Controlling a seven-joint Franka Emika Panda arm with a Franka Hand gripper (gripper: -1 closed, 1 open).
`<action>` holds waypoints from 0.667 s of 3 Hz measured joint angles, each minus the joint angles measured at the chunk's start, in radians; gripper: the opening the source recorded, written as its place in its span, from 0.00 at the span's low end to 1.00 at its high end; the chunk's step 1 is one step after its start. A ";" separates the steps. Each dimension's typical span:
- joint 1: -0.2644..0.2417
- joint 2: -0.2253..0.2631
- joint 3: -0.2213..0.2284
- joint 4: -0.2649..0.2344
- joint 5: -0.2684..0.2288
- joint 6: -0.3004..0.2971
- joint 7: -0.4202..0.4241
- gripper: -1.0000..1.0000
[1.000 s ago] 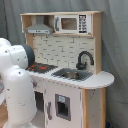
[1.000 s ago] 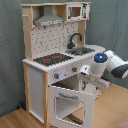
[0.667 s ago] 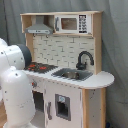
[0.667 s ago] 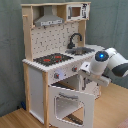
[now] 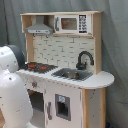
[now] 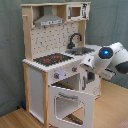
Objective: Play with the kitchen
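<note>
Oven door: nearest in the second exterior view, white frame with a clear window, swung sideways and open.

Arm: smooth white rounded shells with a lit blue ring, reaching in from the second exterior view's right towards the opening. In the first exterior view it fills the lower left foreground. The gripper appears as a pale shape by the opening; whether spread or pressed together cannot be told.

Kitchen: white panels, pale wood frame, standing on a wooden floor before a grey curtain.

Hob: flat black, red rings.

Sink: grey basin, curved black faucet.

Hood: grey, angular, topmost.

Progress, judged: door opened; knobs and the rest apparently still to try.
</note>
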 joint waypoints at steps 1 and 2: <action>0.000 -0.041 0.024 0.038 -0.034 -0.071 -0.046 1.00; -0.004 -0.073 0.058 0.060 -0.106 -0.114 -0.090 1.00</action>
